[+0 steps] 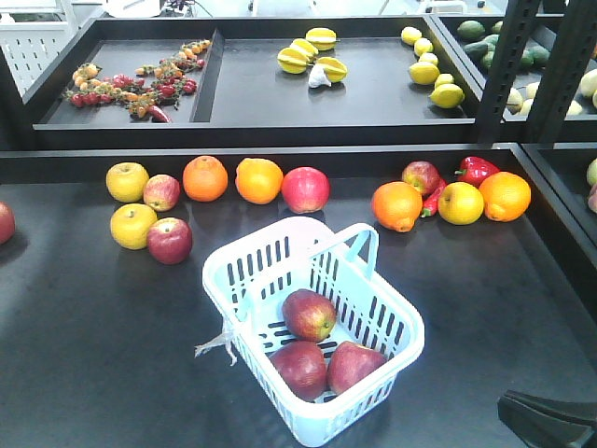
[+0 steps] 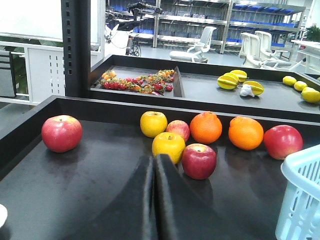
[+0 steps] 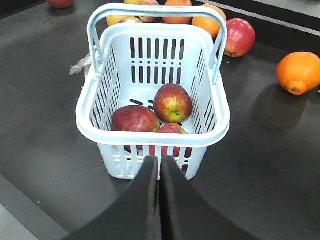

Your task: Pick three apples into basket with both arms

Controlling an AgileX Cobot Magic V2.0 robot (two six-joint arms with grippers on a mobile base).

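On the black table (image 1: pixel 84 373), largest first:

Basket (image 1: pixel 396 322): pale blue, slotted, single handle up, string tag at its left corner; upright near the front edge.

Apples, three, inside the basket: one toward the back (image 1: pixel 309 315), two side by side at the front (image 1: pixel 299 369) (image 1: pixel 355 365), all touching. Count appears met; task judged complete or nearly so.

Loose fruit behind the basket: red apple (image 1: pixel 305 189), oranges (image 1: pixel 204 177), yellow apples (image 1: pixel 127 181), red pepper (image 1: pixel 477 170); well apart from the basket.

Right gripper (image 3: pixel 160 165): empty, fingers pressed together, just outside the basket's near wall.

Left gripper (image 2: pixel 154 165): empty, fingers together, low over the table, pointed at a red apple (image 2: pixel 199 161) beside a yellow one.

Risks, judged: right gripper pushing forward, nudging or tipping the light basket; left gripper advancing, knocking the near apple, or fetching a needless fourth.
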